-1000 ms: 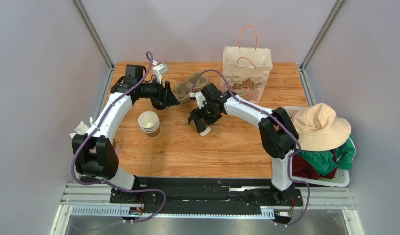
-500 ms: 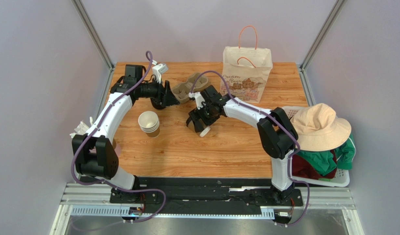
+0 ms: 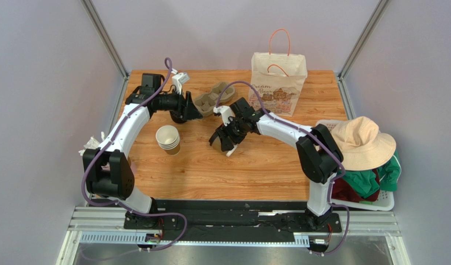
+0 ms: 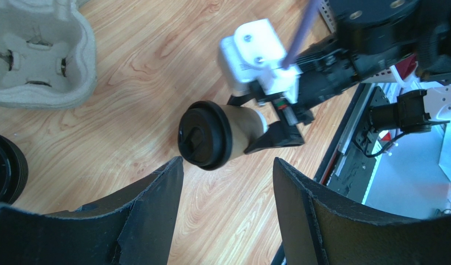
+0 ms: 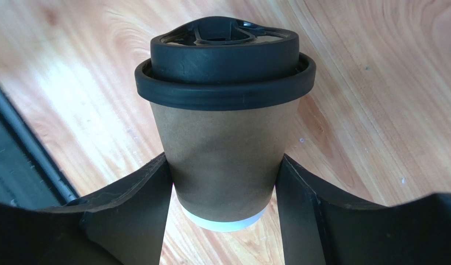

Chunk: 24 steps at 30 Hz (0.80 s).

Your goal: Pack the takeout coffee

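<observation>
Clamping the takeout coffee (image 5: 225, 138) by its sides, my right gripper (image 5: 223, 165) holds it mid-frame from above, lid pointing away from my wrist. The paper bag (image 3: 278, 80) stands upper right, nearest this arm.

The takeout coffee (image 5: 225, 165) is matt brown paper under a smooth black plastic lid (image 5: 225, 66), the table (image 5: 366, 110) satin wood.

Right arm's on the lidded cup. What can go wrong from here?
1. The right gripper pinches the takeout coffee low on its tapered wall, near the base, so it may slip out.
2. The cup is tipped sideways, so a squeeze might pop the black lid or leak.
3. The open left gripper and the cup carrier sit close; a swing could clip either.
</observation>
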Each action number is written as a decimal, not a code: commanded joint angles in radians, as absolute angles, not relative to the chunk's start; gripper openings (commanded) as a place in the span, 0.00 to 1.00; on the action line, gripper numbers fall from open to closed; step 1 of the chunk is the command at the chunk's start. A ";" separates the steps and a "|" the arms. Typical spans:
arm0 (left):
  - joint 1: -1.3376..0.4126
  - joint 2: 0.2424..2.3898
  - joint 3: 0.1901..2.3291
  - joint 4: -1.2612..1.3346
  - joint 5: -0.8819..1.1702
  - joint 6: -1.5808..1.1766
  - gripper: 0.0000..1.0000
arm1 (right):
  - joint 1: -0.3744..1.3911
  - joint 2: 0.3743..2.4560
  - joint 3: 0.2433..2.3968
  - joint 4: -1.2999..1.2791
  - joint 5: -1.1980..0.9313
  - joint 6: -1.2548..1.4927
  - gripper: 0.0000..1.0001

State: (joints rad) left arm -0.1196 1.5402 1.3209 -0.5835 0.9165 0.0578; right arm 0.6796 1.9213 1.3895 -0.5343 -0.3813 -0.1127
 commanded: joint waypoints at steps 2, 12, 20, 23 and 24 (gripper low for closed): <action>-0.112 1.551 1.315 -0.569 0.980 0.063 0.69 | 0.621 1.711 1.373 -0.515 -0.504 -0.228 0.58; -0.132 1.595 1.359 -0.635 1.083 0.011 0.69 | 0.611 1.454 1.312 -0.612 -0.503 -0.429 0.60; -0.160 1.624 1.482 -0.698 1.095 -0.067 0.69 | 0.633 1.408 1.302 -0.630 -0.413 -0.480 0.60; -0.173 1.629 1.508 -0.712 1.104 -0.103 0.68 | 0.643 1.398 1.292 -0.617 -0.382 -0.482 0.60; -0.179 1.632 1.512 -0.722 1.104 -0.107 0.68 | 0.647 1.399 1.290 -0.611 -0.373 -0.482 0.60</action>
State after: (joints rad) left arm -0.1577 1.6310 1.4544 -0.6865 1.0592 -0.0505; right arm 0.6285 1.4387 1.2961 -0.6388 -0.4290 -0.4442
